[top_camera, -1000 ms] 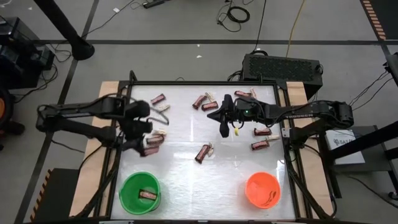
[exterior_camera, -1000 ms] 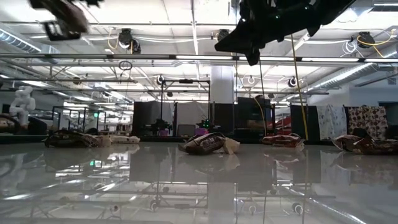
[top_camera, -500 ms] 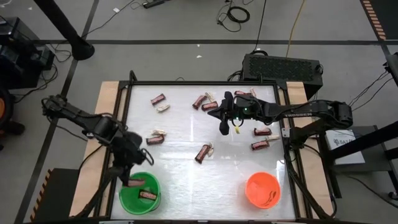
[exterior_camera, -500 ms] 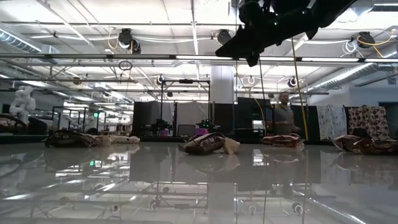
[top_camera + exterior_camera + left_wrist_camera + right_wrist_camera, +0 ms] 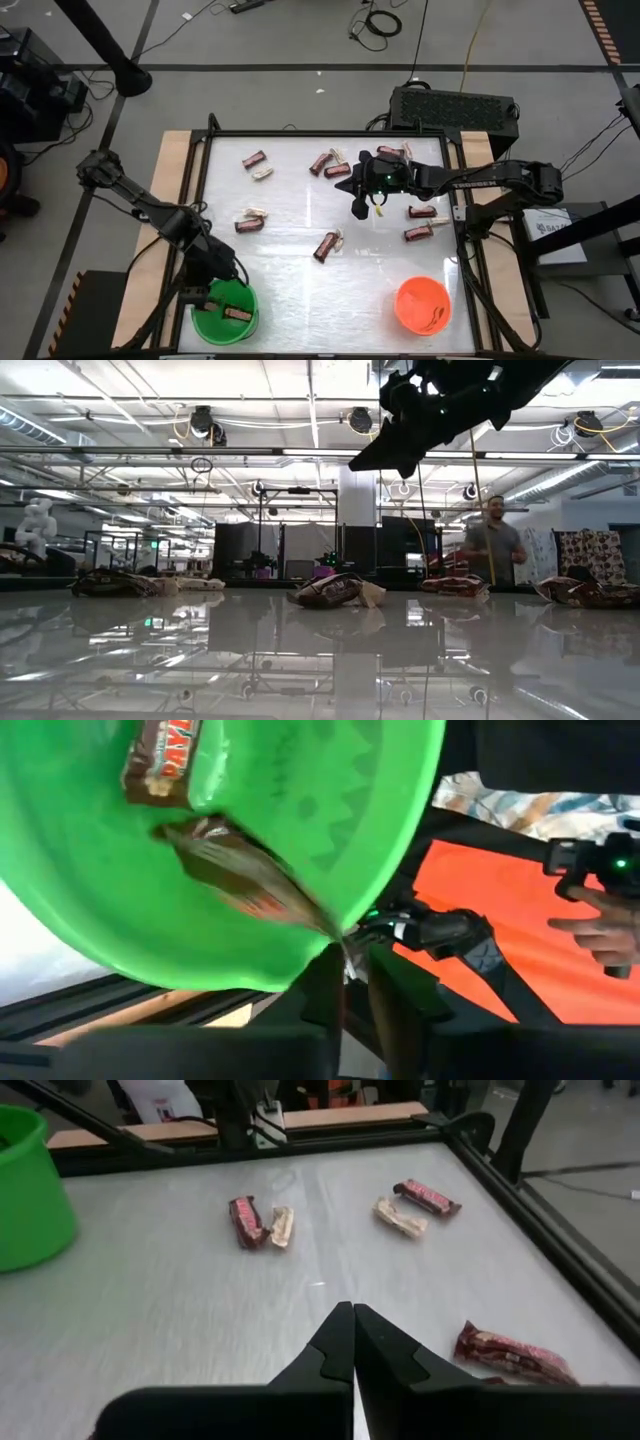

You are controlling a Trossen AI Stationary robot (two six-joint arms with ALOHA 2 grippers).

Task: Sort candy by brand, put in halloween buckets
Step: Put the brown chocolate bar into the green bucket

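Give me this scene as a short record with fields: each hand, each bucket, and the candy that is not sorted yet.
left hand: above the green bucket's rim
right hand: shut, holding nothing, above the far middle of the table
green bucket: near left corner, holds brown candy
orange bucket: near right corner
loose candy: brown and pale pieces scattered over the far half of the table
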